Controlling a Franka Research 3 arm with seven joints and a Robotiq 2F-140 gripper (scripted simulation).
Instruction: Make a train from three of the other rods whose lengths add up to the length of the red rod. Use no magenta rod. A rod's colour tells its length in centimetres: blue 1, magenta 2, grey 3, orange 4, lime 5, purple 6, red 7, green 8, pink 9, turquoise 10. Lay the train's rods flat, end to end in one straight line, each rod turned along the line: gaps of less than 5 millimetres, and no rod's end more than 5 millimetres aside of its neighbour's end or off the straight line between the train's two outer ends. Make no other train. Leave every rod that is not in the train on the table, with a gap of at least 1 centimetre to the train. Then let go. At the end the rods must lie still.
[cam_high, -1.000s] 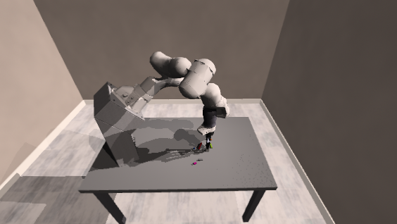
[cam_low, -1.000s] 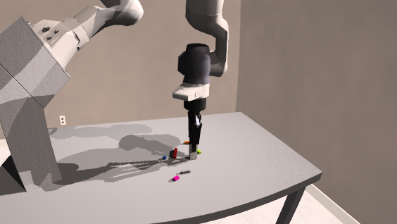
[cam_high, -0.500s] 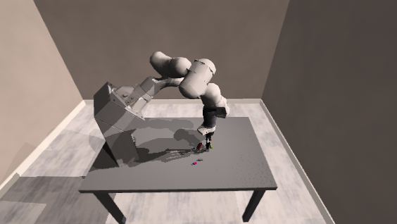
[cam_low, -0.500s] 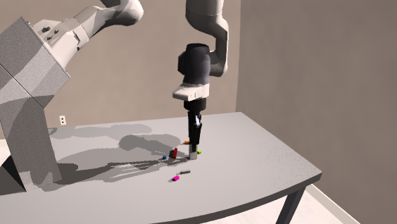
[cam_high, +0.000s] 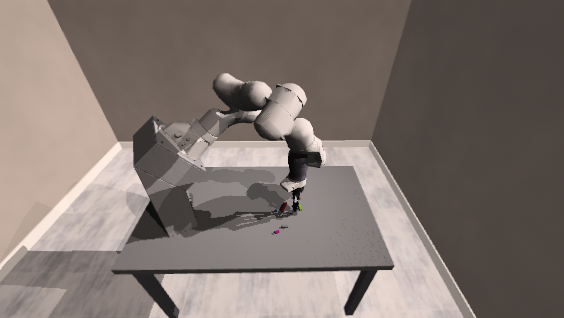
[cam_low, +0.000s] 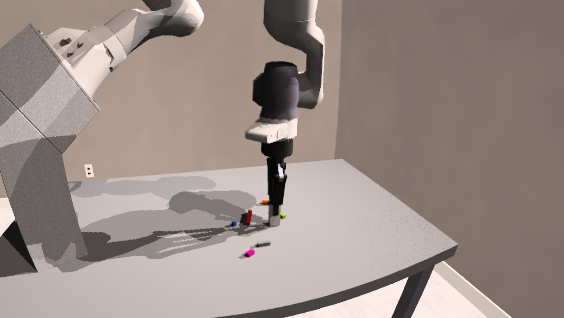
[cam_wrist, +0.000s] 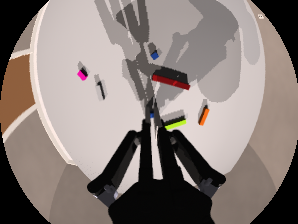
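The tool stands on the counter beside the lime rod, closed narrow, probably around 1 small blue rod.

In the wrist view, your fingers meet at frame centre on the flat grey worktop, closed on a short blue rod. The lime rod lies just right of them, with the orange rod further right. The red rod lies above and a second blue rod higher still. The magenta rod and grey rod sit close together at upper left.
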